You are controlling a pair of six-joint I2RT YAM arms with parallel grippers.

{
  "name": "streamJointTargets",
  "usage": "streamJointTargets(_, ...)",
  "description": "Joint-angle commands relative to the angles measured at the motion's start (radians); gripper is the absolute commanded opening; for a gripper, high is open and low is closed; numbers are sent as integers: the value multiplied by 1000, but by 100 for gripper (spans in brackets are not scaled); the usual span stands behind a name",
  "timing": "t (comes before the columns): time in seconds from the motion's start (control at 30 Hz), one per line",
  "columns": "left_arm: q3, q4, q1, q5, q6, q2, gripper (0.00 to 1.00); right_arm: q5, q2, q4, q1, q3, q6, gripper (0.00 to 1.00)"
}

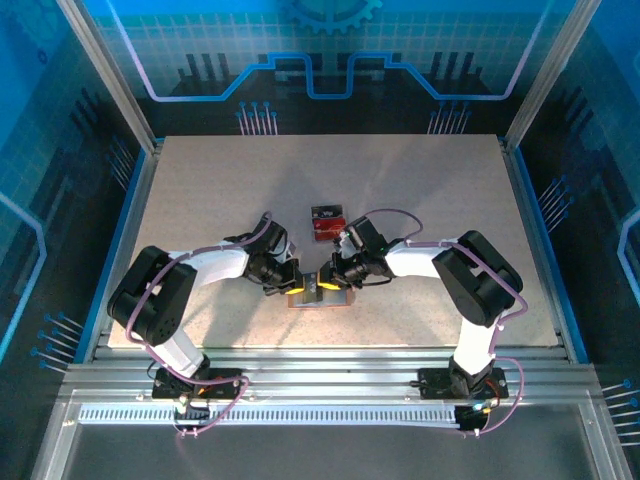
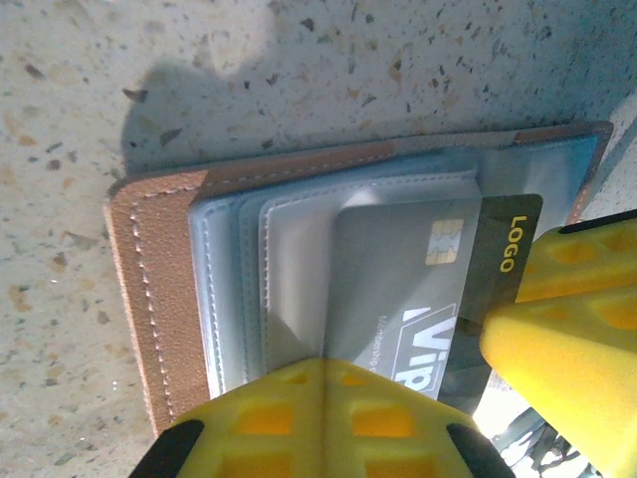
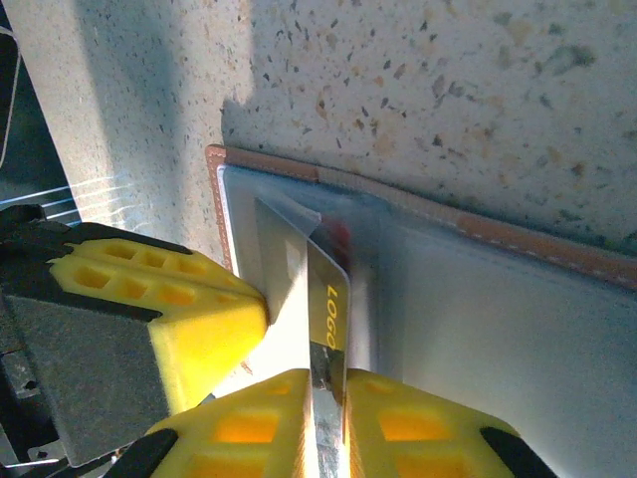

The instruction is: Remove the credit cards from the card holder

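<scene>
This is a robotics lab cell, a purpose-built test enclosure rather than a home or a shop. A speckled beige worktop (image 1: 430, 180) sits inside a frame of aluminium extrusion posts (image 1: 110, 75) and slotted rails (image 1: 330, 380). Two white-and-black robot arms, the left arm (image 1: 215, 262) and the right arm (image 1: 420, 258), are bolted at the near rail, with purple cables (image 1: 385, 212) looping along them. The wall panels (image 1: 200, 40) are blue-lit and printed with grid lines, circuit traces and a gear graphic (image 1: 330, 10).
</scene>
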Motion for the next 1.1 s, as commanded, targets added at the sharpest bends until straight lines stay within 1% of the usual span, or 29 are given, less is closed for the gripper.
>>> streamJointTargets(0.0, -21, -26, -6, -2, 17, 13, 1, -23, 9, 30, -14, -7, -1, 15)
streamJointTargets(0.23, -18, -26, -6, -3, 18, 14, 1, -6, -1, -9, -18, -2, -30, 12)
streamJointTargets(0.43, -10, -39, -5, -4, 21, 11, 1, 38, -28, -133, -26, 30, -105, 10)
streamJointTargets(0.77, -3, -48, -5, -7, 19, -3, 1, 56, -90, -246, -54, 55, -167, 6)
streamJointTargets(1.07, 23, -77, -6, -16, 18, -46, 1, 58, -130, -286, -60, 61, -183, 3)
